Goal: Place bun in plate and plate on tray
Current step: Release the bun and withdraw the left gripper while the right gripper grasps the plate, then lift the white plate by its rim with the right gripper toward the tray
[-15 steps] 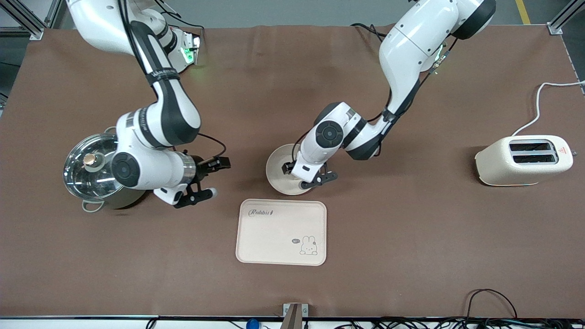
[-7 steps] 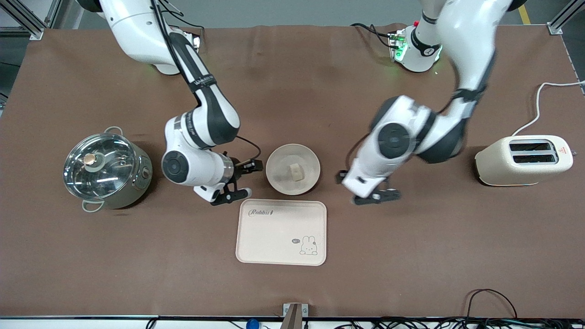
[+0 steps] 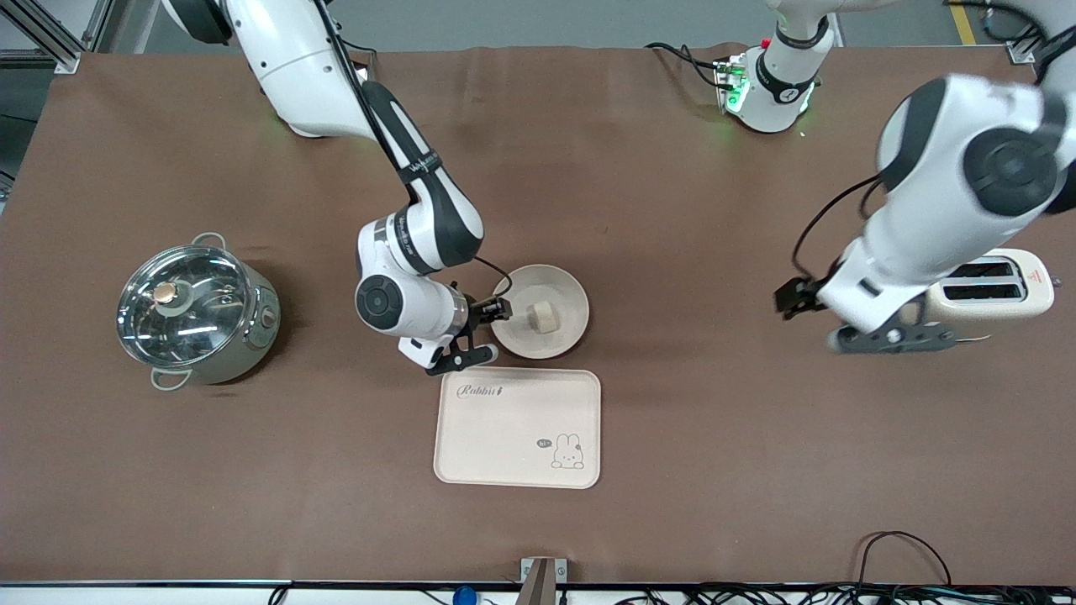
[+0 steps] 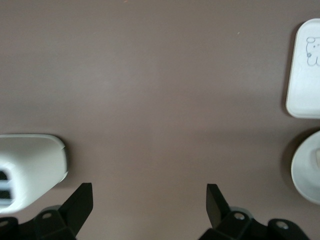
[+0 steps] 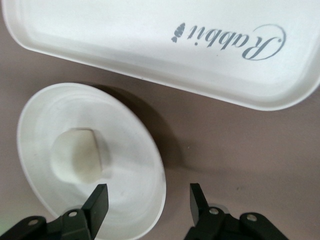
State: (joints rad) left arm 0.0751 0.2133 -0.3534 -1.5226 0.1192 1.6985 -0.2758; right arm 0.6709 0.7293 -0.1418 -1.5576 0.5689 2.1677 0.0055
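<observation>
The bun [image 3: 544, 317] lies in the round plate [image 3: 565, 294], which stands on the table just farther from the front camera than the Rabbit tray [image 3: 518, 427]. My right gripper [image 3: 481, 334] is open at the plate's rim on the side toward the right arm's end. In the right wrist view its fingers [image 5: 98, 201] straddle the rim of the plate [image 5: 127, 165], with the bun [image 5: 77, 156] inside and the tray [image 5: 150, 45] close by. My left gripper [image 3: 836, 321] is open and empty over the table beside the toaster; the left wrist view shows its gripper [image 4: 148, 200] wide open.
A cream toaster [image 3: 1030, 290] with a white cord stands toward the left arm's end, partly hidden by the left arm; it also shows in the left wrist view [image 4: 30, 167]. A lidded steel pot [image 3: 192, 311] stands toward the right arm's end.
The left arm has pulled away from the plate to beside the toaster, leaving the bun in the plate. The right gripper has moved from beside the pot to the plate's rim.
</observation>
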